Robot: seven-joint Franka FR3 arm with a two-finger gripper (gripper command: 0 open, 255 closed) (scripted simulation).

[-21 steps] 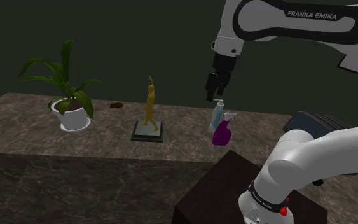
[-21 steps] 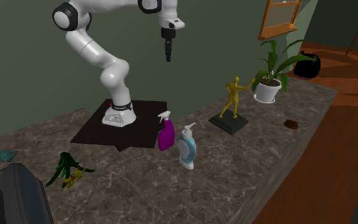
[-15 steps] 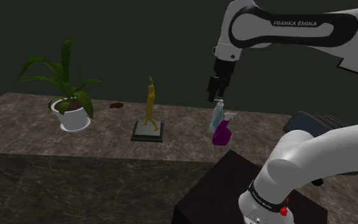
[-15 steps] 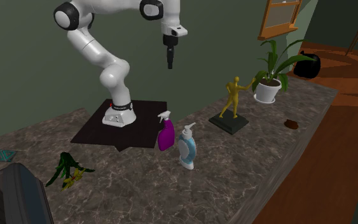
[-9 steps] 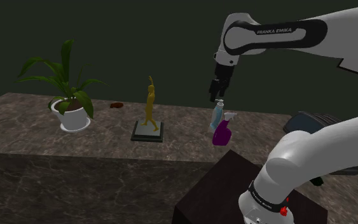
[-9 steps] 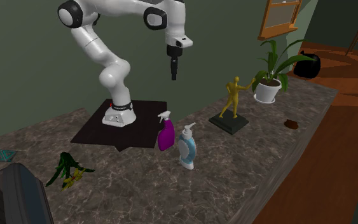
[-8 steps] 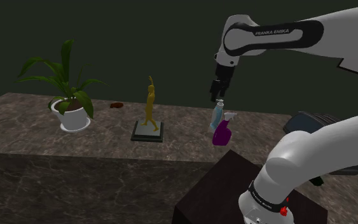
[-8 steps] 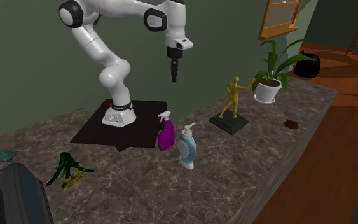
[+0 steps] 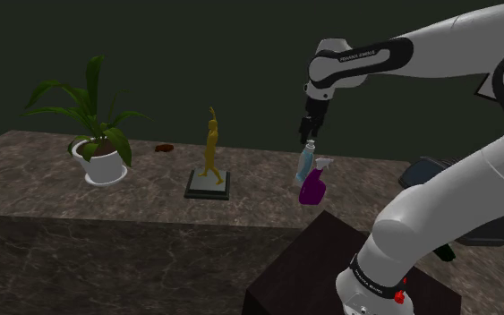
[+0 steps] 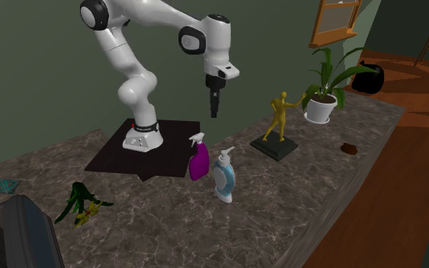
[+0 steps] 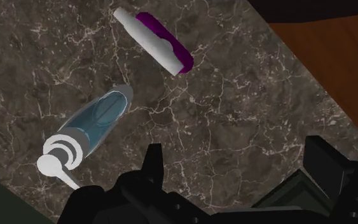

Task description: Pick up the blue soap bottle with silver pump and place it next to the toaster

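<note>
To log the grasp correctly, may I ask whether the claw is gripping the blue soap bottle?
No, the claw hangs in the air, clear of the soap bottle below.

On the counter [image 10: 296, 205], the soap bottle [image 10: 224, 179] stands just beside the spray bottle [image 10: 199, 162]. The figurine [image 10: 280, 120] stands between them and the potted plant [image 10: 321, 106].

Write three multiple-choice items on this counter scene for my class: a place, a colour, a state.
1. The gold figurine stands: A between the potted plant and the spray bottle; B on the robot's stand; C on the floor.
2. The spray bottle is: A green; B purple; C red.
3. The end effector is: A open, raised clear of the soap bottle; B shut on it; C resting on the counter.
Answers: A, both flank it; B, its body is purple; A, fingers apart, nothing between them.
</note>
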